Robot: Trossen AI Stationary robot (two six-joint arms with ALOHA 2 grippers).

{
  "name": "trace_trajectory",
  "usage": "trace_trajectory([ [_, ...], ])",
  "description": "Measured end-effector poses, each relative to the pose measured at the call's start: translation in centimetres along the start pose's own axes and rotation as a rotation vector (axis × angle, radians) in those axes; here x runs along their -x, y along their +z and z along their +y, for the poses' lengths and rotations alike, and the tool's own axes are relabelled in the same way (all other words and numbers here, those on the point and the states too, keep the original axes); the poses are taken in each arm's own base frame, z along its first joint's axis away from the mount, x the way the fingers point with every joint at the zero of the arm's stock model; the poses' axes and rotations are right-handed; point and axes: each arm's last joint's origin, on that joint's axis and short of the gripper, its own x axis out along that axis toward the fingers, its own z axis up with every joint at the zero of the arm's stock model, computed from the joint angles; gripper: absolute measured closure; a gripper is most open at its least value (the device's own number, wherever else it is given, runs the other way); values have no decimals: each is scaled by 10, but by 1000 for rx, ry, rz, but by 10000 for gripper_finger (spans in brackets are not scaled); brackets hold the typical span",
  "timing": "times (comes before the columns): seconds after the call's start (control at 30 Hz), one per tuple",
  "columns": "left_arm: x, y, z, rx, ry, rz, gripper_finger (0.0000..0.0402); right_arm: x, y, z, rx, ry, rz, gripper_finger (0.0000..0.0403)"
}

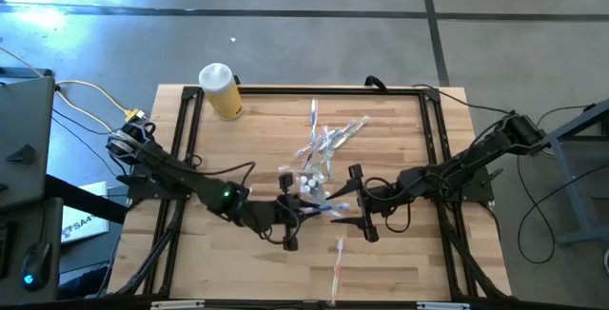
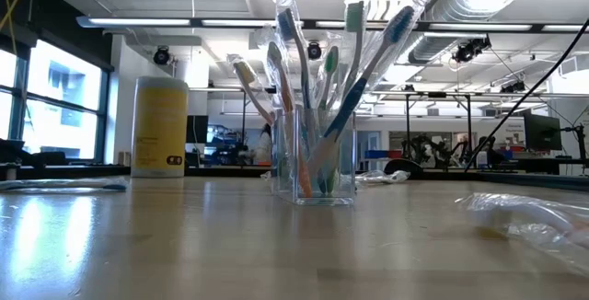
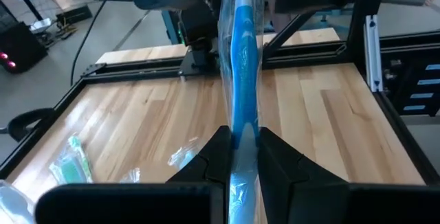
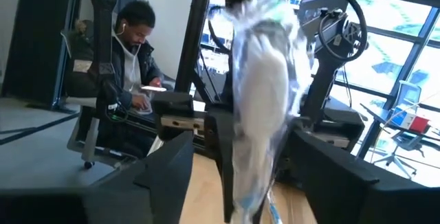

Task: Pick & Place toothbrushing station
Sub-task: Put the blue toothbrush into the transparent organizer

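- My left gripper (image 1: 303, 207) is high over the middle of the wooden table (image 1: 257, 148), and its fingers (image 3: 214, 157) are pressed together on a blue toothbrush in a clear wrapper (image 3: 242, 93).
- My right gripper (image 1: 357, 203) is just beside it, and it faces the left one. Its two fingers (image 4: 168, 165) stand apart on both sides of the same wrapped toothbrush, whose pale end (image 4: 265, 107) sits between them; I cannot tell if they touch it.
- The clear plastic cup (image 2: 323, 164) stands upright near the middle of the table, close to both grippers. Several toothbrushes (image 2: 304, 61) in wrappers lean out of it in different directions.
- More wrapped toothbrushes (image 1: 328, 139) lie loose on the table behind the cup, and one more wrapped piece (image 1: 336, 261) lies near the front edge.
- A yellow bottle with a white cap (image 1: 221, 89) stands at the far left corner of the table, well apart from the cup.
- In the right wrist view, a person (image 4: 130, 59) sits in the room beyond the table.
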Motion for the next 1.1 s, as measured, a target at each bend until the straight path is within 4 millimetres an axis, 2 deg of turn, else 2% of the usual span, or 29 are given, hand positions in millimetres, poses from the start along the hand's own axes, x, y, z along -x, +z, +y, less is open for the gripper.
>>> trace_trajectory([
  [0.2,0,0,0,-1,0,2,366,0,-1,0,13,2,5,237],
  [0.4,0,0,0,-3,1,4,366,0,-1,0,32,4,9,372],
  [0.43,0,0,0,-4,2,4,366,0,-1,0,37,6,11,385],
  [0.53,0,0,0,-4,1,4,350,0,-1,0,43,4,10,389],
  [0.73,0,0,0,-4,1,4,285,0,-2,1,45,10,21,393],
  [0.93,0,0,0,-7,0,1,249,0,-4,1,44,15,44,393],
  [1.1,1,1,-2,-16,-56,-5,212,13,7,2,44,11,73,393],
])
